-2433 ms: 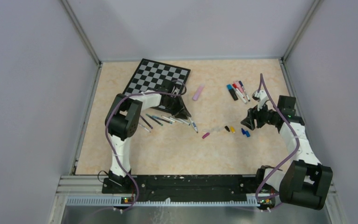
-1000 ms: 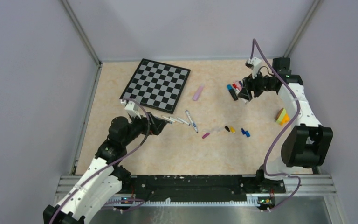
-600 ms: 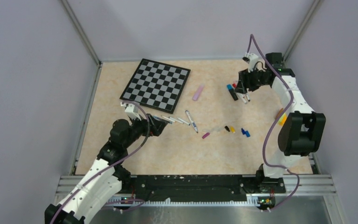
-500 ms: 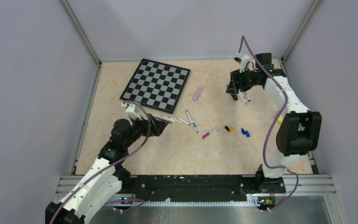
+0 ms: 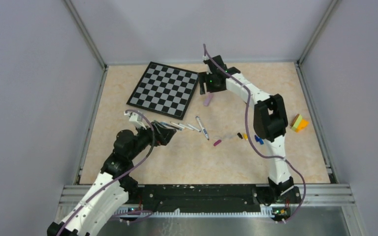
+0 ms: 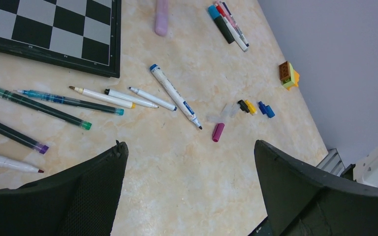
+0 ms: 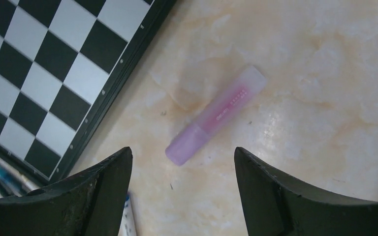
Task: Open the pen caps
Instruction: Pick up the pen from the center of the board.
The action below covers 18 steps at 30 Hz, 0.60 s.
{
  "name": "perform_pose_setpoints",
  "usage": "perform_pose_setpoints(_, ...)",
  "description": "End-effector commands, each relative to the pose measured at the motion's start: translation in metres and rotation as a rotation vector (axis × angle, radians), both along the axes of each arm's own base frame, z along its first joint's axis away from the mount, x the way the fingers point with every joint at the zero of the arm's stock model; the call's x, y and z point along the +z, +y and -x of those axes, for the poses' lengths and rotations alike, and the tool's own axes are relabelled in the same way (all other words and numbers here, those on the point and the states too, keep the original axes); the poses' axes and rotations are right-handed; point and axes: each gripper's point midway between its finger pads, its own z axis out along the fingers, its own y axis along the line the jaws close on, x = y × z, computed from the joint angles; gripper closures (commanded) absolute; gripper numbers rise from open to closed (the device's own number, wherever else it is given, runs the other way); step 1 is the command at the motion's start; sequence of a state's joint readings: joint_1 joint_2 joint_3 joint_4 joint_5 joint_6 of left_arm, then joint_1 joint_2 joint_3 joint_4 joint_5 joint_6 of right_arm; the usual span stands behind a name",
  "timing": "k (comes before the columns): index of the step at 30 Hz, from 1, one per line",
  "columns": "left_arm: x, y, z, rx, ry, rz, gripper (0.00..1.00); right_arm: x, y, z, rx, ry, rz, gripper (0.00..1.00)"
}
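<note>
The right gripper (image 7: 182, 160) hangs over the pink pen (image 7: 215, 116), which lies on the table (image 7: 300, 59) just beside the board (image 7: 44, 73); its fingers are spread wide and hold nothing. The left gripper (image 6: 188, 147) is also spread wide and empty, well above the table, near a row of pens (image 6: 78, 103) that lie in front of the board edge. Loose caps (image 6: 218, 132), purple, black, yellow and blue, lie on the table to the right of this row.

The beige table (image 5: 187, 162) bears a chessboard (image 5: 165, 89), pens (image 6: 174, 95), caps (image 6: 218, 132) and a block (image 5: 299, 122).
</note>
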State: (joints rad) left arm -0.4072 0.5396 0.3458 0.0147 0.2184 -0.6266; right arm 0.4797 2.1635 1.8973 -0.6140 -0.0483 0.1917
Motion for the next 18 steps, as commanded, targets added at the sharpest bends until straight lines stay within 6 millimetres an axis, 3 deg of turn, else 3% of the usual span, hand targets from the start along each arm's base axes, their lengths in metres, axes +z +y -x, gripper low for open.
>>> perform_pose_setpoints(1,-0.001,0.003,0.002,0.015,0.006,0.014,0.01,0.004,-0.002,-0.025,-0.242,-0.044,0.053,0.28)
perform_pose_setpoints(7,-0.011,0.004,0.0,0.029,0.022,0.01,0.01,-0.016,-0.002,-0.033,-0.33,-0.038,0.085,0.42)
perform_pose_setpoints(13,-0.015,0.0,-0.003,0.016,0.039,0.019,0.01,-0.043,0.001,-0.032,-0.344,0.014,0.093,0.44)
perform_pose_setpoints(18,-0.017,-0.001,-0.004,0.015,0.046,0.013,0.01,-0.052,0.005,-0.033,-0.341,0.036,0.084,0.44)
